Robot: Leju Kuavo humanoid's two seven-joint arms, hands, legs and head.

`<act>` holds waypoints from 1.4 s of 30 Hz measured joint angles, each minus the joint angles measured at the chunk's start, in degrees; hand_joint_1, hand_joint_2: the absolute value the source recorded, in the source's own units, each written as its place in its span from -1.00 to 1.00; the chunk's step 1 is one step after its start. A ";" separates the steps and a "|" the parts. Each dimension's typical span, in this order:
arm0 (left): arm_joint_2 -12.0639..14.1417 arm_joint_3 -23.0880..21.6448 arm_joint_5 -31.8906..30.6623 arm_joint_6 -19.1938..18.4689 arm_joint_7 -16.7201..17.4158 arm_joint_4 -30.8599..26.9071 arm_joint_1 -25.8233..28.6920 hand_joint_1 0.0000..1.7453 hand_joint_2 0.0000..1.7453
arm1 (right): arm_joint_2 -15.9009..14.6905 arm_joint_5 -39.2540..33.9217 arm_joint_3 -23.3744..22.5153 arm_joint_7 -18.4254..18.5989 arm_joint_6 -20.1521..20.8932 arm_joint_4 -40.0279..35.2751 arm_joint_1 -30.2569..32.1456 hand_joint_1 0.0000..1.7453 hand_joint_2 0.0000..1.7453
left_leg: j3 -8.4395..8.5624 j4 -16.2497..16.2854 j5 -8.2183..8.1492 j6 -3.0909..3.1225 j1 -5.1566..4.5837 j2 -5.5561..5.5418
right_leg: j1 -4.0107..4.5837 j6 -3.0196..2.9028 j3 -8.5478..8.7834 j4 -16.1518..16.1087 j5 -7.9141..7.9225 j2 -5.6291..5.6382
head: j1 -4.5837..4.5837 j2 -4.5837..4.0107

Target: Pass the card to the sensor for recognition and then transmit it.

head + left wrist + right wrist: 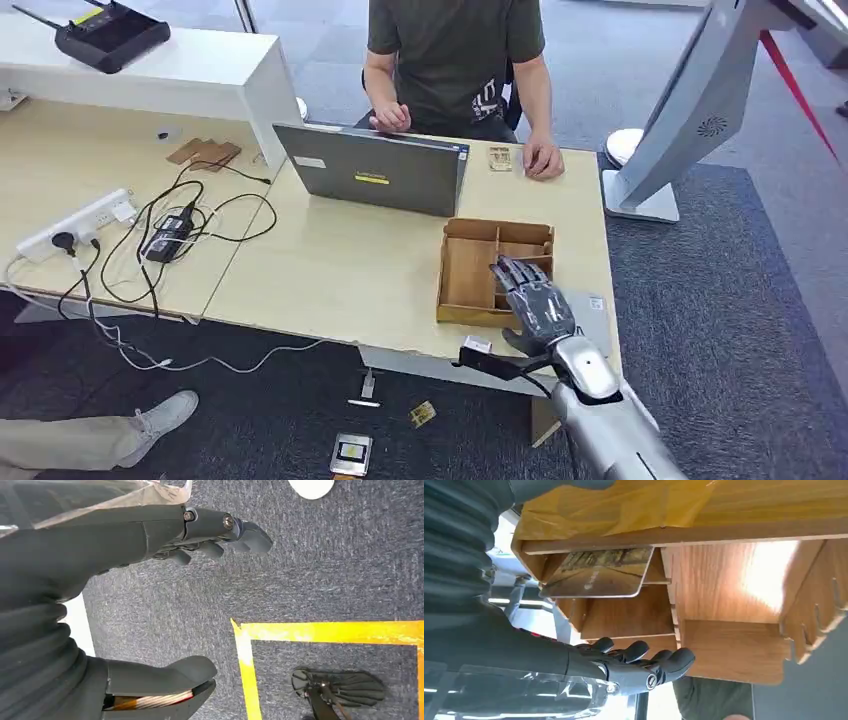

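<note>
A wooden divided tray (470, 270) sits on the desk's near right part. My right hand (535, 300) hovers over its near right corner with straight, spread fingers and nothing in it. In the right wrist view a card (599, 572) with a brownish picture leans inside one tray (734, 585) compartment, and my right hand (624, 667) stays apart from it. Another small card (500, 158) lies on the desk beside a seated person's hand (543, 160). My left hand (130, 540) hangs over the carpet, thumb and fingers apart, holding nothing.
A grey laptop (375, 168) stands behind the tray, in front of the person. A power strip (80, 222) and cables lie at the left. A white kiosk stand (690, 110) rises at the right. Small items (351, 455) lie on the carpet below the desk.
</note>
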 joint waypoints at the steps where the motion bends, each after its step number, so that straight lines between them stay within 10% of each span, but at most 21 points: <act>1: 0.00 -0.02 0.00 0.02 0.00 0.00 0.04 -1.00 1.00 | -0.02 -0.04 -0.02 0.04 -0.07 0.22 -0.06 -1.00 1.00 | 0.00 0.00 0.00 0.00 0.00 0.00 | 0.00 0.00 0.00 0.00 0.00 0.00 | 0.00 0.00; 42: 0.00 -1.09 -0.15 -0.83 -1.66 0.02 -1.22 -1.00 1.00 | -3.87 -2.88 -4.98 1.60 2.86 -6.45 3.61 -1.00 1.00 | 0.04 0.01 0.00 0.00 0.00 0.01 | 0.00 0.00 0.00 0.00 0.01 0.00 | 0.00 0.00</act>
